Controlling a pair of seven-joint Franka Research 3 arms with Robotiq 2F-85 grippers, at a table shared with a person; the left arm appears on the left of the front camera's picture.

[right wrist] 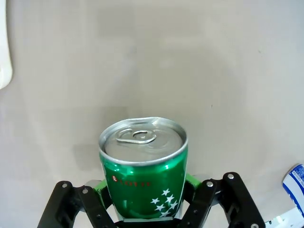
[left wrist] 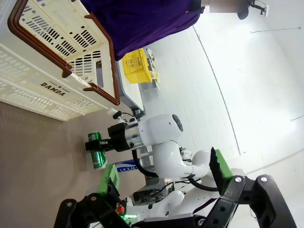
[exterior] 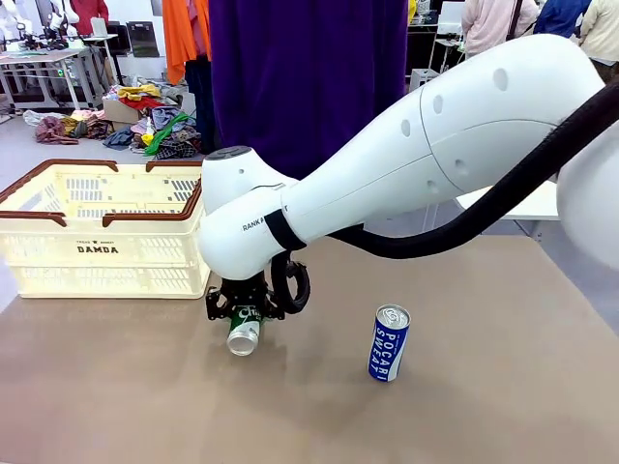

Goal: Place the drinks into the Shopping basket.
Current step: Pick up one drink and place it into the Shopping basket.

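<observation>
Green can (exterior: 244, 333), maybe aloft, right hand (exterior: 245, 311)

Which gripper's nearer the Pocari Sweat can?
Right. The right gripper, shut on the green can, is beside the Pocari Sweat can; the left gripper, open, sits well back from both.

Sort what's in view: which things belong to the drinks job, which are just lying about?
Job: green can, held in the right hand; blue Pocari Sweat can; cream Damda basket.
Lying about: yellow basket; clothes pile on the floor.
</observation>
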